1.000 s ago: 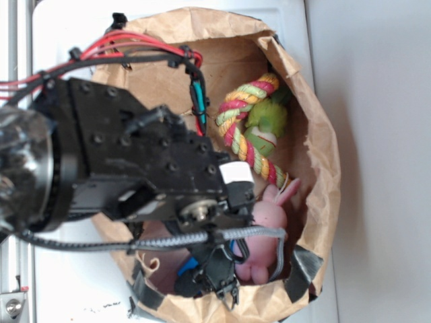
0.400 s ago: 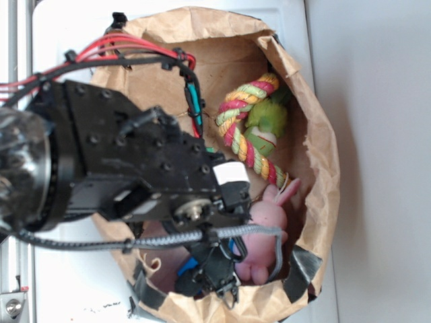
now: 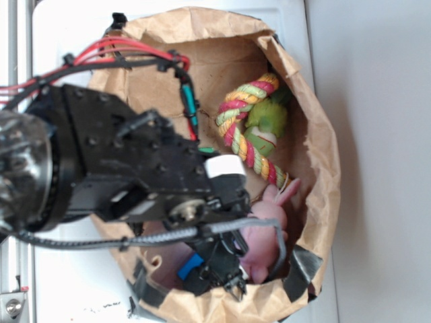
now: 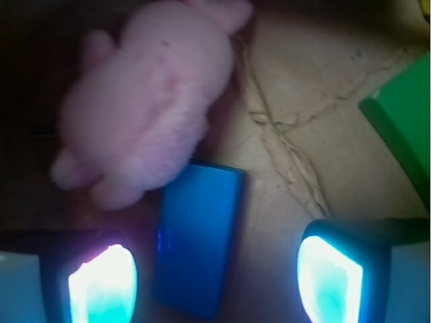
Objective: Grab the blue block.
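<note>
The blue block (image 4: 199,239) lies flat on the brown paper floor of the bag, just below the pink toy bunny (image 4: 148,101). My gripper (image 4: 215,276) is open above it. The block sits between the two glowing fingers, closer to the left finger (image 4: 101,286) than to the right finger (image 4: 330,279), and neither touches it. In the exterior view only a small blue patch of the block (image 3: 189,265) shows under my arm, beside the gripper (image 3: 225,276) near the bag's front wall.
A green rectangular block (image 4: 404,121) lies at the right of the wrist view. The paper bag (image 3: 323,168) walls everything in. A coloured rope toy (image 3: 246,138) with a green piece (image 3: 266,118) lies at the back. The bunny (image 3: 266,232) is right beside my gripper.
My arm has shifted slightly left and lower into the bag, and the gripper has come down closer to the blue block. The toys have not moved.
</note>
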{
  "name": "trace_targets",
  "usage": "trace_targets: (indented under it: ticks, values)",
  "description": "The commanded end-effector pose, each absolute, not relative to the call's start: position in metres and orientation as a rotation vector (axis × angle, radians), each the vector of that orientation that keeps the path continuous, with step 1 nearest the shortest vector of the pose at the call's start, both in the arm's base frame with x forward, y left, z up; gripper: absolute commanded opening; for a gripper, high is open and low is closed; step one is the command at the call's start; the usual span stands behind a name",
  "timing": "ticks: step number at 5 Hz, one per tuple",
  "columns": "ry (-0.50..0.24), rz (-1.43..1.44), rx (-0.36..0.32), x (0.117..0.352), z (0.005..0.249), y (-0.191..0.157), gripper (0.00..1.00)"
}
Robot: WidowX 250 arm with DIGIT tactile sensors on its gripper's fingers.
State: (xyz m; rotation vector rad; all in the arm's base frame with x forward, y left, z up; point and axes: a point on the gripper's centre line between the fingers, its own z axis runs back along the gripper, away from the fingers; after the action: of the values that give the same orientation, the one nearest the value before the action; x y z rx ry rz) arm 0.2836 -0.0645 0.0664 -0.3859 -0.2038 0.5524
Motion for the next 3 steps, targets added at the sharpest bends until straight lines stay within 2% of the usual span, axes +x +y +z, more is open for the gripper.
trace_targets:
  ticks: [1, 3]
  values:
    - [-0.264, 0.510, -0.415, 0.280, 0.067, -0.075, 1.00]
    - [-0.263, 0.512, -0.388, 0.284, 0.066, -0.092, 1.00]
